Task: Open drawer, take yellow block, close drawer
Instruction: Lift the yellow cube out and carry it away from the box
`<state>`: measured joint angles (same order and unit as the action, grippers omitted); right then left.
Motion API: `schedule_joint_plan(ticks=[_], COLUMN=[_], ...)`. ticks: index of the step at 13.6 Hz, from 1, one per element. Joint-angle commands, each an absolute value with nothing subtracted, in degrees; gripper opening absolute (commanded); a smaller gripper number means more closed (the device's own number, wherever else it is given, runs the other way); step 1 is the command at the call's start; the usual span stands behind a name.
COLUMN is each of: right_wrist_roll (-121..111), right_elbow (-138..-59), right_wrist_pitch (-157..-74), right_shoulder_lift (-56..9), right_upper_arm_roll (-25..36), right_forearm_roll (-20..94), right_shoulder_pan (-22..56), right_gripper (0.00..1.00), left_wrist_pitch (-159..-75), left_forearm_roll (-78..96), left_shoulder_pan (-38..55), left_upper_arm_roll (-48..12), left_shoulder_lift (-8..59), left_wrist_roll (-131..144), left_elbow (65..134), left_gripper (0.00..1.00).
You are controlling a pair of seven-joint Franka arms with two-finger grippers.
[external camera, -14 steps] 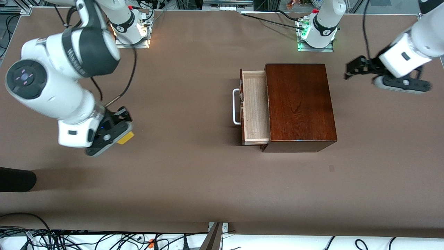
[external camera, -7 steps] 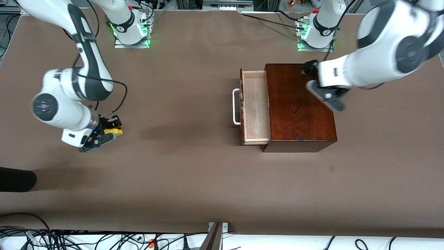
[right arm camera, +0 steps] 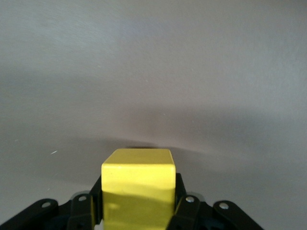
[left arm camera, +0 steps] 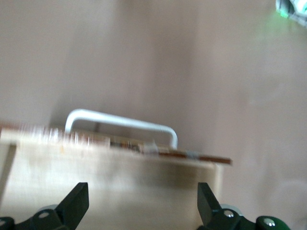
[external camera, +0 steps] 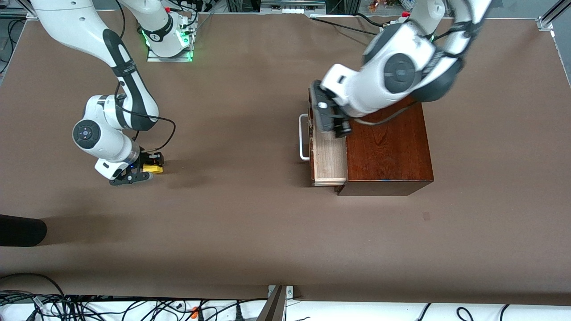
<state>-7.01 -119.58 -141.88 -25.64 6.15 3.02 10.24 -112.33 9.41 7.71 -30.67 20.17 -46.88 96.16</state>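
Note:
The drawer (external camera: 331,161) stands pulled out of the mahogany cabinet (external camera: 388,145), its white bar handle (external camera: 303,138) toward the right arm's end of the table. My left gripper (external camera: 331,119) is open and empty, over the pale tray of the drawer. In the left wrist view its fingertips (left arm camera: 76,195) spread wide over the tray (left arm camera: 120,172), with the handle (left arm camera: 122,120) past the drawer front. My right gripper (external camera: 148,170) is shut on the yellow block (external camera: 154,169), low at the table toward the right arm's end. The right wrist view shows the block (right arm camera: 138,175) between the fingers (right arm camera: 184,203).
A black object (external camera: 20,229) lies at the table's edge nearer the front camera, at the right arm's end. Cables (external camera: 89,307) run along the near edge. The arm bases (external camera: 167,38) stand at the table's top edge.
My left arm swung from its end of the table across the cabinet top to over the open drawer. My right gripper dropped lower toward the table with the yellow block.

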Motion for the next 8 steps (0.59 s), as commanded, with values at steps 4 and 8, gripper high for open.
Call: schedule_joint_plan(ticks=[4,8], right_wrist_roll=[-6.0,-6.1], right_elbow=[-121.1,-118.0], right_wrist_pitch=[-143.9,-134.4], right_shoulder_lift=[-25.6,-16.1], right_upper_arm_roll=[5.5,5.7], right_forearm_roll=[3.9,3.8], right_shoulder_pan=[9.5,9.3], right_gripper=[1.0,1.0], left_wrist_pitch=[-125.5,-127.4], left_forearm_roll=[-6.0,-13.1], left_shoulder_pan=[17.9,17.7], left_upper_arm_roll=[-31.1,-30.9], left_shoulder_lift=[30.2,33.6], left_wrist_roll=[-49.3,-49.8], left_elbow=[95.6,95.8], left_gripper=[1.0,1.0])
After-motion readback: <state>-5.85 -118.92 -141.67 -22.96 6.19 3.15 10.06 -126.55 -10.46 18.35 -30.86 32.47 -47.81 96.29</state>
